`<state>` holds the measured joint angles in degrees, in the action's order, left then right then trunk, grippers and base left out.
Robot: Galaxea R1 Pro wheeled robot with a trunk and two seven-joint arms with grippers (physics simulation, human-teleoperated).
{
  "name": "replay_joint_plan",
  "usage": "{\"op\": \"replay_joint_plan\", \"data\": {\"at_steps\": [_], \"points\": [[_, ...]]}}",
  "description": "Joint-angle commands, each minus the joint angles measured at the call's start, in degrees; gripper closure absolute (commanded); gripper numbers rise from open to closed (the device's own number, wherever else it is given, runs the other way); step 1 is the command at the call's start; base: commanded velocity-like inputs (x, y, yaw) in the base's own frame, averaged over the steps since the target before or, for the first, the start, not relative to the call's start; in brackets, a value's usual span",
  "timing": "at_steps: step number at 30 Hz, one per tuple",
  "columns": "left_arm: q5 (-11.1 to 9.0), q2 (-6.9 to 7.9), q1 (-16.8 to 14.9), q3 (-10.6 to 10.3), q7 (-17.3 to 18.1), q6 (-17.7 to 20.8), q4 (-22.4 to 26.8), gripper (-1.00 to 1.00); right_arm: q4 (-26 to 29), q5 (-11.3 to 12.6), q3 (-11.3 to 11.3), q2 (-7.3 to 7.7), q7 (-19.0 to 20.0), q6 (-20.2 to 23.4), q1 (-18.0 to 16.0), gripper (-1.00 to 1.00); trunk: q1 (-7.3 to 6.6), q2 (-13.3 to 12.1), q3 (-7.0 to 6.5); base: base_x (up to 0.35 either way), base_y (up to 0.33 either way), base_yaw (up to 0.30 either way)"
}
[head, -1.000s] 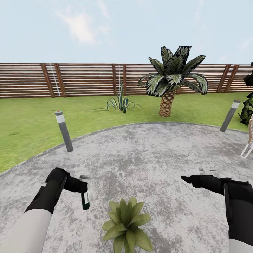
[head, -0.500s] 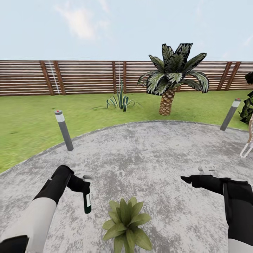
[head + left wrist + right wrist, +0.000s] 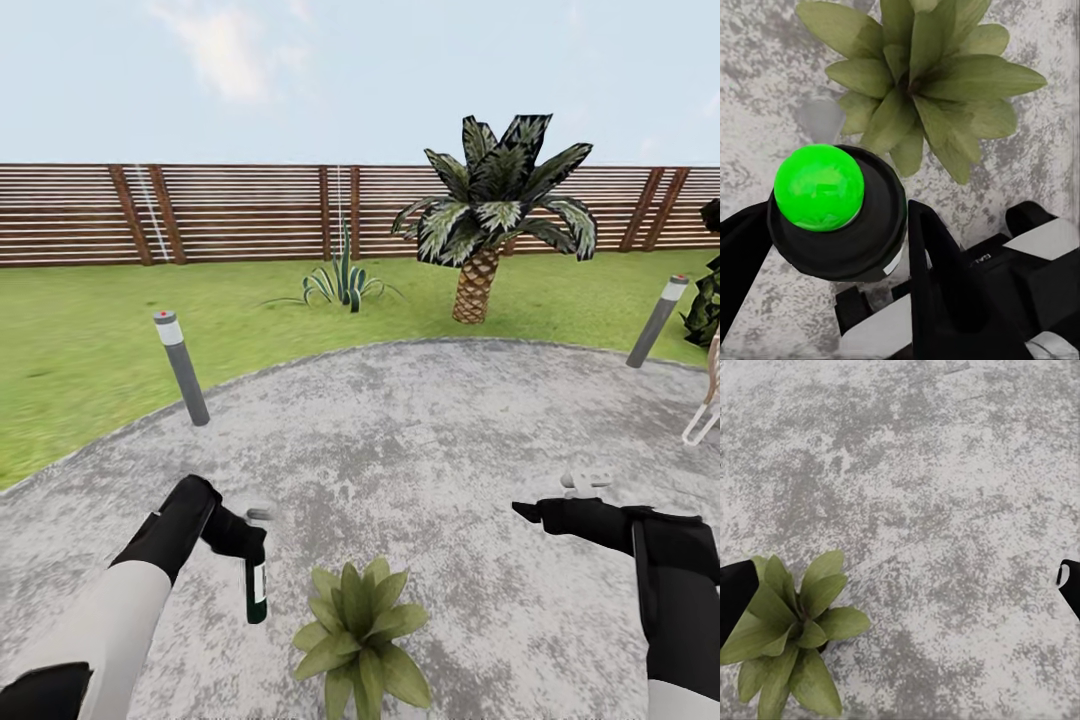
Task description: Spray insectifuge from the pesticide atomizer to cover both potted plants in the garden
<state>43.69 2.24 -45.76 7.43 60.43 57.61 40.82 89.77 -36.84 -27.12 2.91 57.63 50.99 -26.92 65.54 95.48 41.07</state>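
Left pincer (image 3: 250, 545) clamped round the atomizer (image 3: 256, 588), bottle hanging neck-up over the grey paving (image 3: 450, 440), just beside the plant (image 3: 358, 640) at the near edge of the paved patch and not touching its leaves. Seen along the left wrist: atomizer (image 3: 836, 210) gripped between the dark fingers (image 3: 937, 277), a bright green cap or marker at its end, plant (image 3: 922, 82) spread right beyond it on the paving. Right pincer (image 3: 530, 512) held out over bare paving toward the right side, empty; jaws wide apart, to judge by the two dark tips at opposite borders of the right wrist picture, with the plant (image 3: 791, 637) lying near one of them. Pick-up: done, bottle off the ground and in hand. Spraying: no mist or droplets visible, so cannot tell whether this plant is covered yet; likely about to begin or under way, given the bottle poised so near the leaves. One potted plant in sight, so the second likely to be found and reached afterwards. Farther off: bollard (image 3: 182, 368) on the left edge of the paving where lawn (image 3: 80, 370) begins, another bollard (image 3: 656, 322) at the right edge, agave (image 3: 343, 282) and palm (image 3: 490, 215) on the grass, slatted fence (image 3: 230, 213) behind.
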Motion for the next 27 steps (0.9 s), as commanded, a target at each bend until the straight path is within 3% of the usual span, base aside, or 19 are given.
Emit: {"op": "replay_joint_plan", "data": {"at_steps": [1, 6, 10, 12, 14, 16, 18, 23, 27], "points": [[0.6, -0.11, -0.1, -0.5, 0.6, 0.2, -0.1, 1.0, 0.1, -0.5, 0.0, -0.04, 0.6, 0.2, -0.1, -1.0, 0.0, 0.0, 0.08, 0.0, 0.0, 0.0], [0.6, -0.42, -0.2, -3.0, 0.6, 0.2, -0.7, 1.0, 0.0, -0.6, 1.3, -0.32, 0.3, -1.4, -0.1, -1.0, 0.0, 0.0, 0.14, 0.0, 0.0, 0.0], [0.6, -0.47, -0.2, -3.7, 0.7, 0.2, -1.5, 1.0, -0.5, -0.6, 7.7, -1.73, -6.1, -1.8, -0.1, -1.0, 0.0, 0.0, 0.15, 0.0, 0.0, 0.0], [0.6, -0.46, -0.3, -3.8, 0.7, 0.2, -2.8, 1.0, -0.6, -0.5, 11.2, -5.4, -13.1, -1.7, -0.2, -1.0, 0.0, 0.0, 0.15, 0.0, 0.0, 0.0], [0.6, -0.44, -0.4, -3.8, 0.7, 0.2, -3.2, 1.0, -0.7, -0.4, 12.8, -7.07, -16.2, -1.6, -0.2, -1.0, 0.0, 0.0, 0.16, 0.0, 0.0, 0.0], [0.6, -0.41, -0.6, -3.8, 0.7, 0.2, -3.7, 1.0, -0.8, -0.1, 15.7, -9.34, -19.6, -1.6, -0.2, -1.0, 0.0, 0.0, 0.16, 0.0, 0.0, 0.0], [0.6, -0.4, -0.7, -3.8, 0.7, 0.2, -3.8, 1.0, -0.8, 0.2, 17.2, -10.39, -20.7, -1.6, -0.1, -1.0, 0.0, 0.0, 0.16, 0.0, 0.0, 0.0], [0.6, -0.47, -1.0, -3.8, 0.7, 0.1, -3.9, 1.0, -0.7, 3.1, 18.6, -11.15, -21.4, -1.4, 0.0, -1.0, 0.0, 0.0, 0.16, 0.0, 0.0, 0.0], [0.5, -0.58, -1.2, -3.8, 0.7, 0.1, -3.9, 1.0, -0.5, 4.4, 17.9, -10.83, -21.5, -1.4, 0.0, -1.0, 0.0, 0.0, 0.16, 0.0, 0.0, 0.0]]}}
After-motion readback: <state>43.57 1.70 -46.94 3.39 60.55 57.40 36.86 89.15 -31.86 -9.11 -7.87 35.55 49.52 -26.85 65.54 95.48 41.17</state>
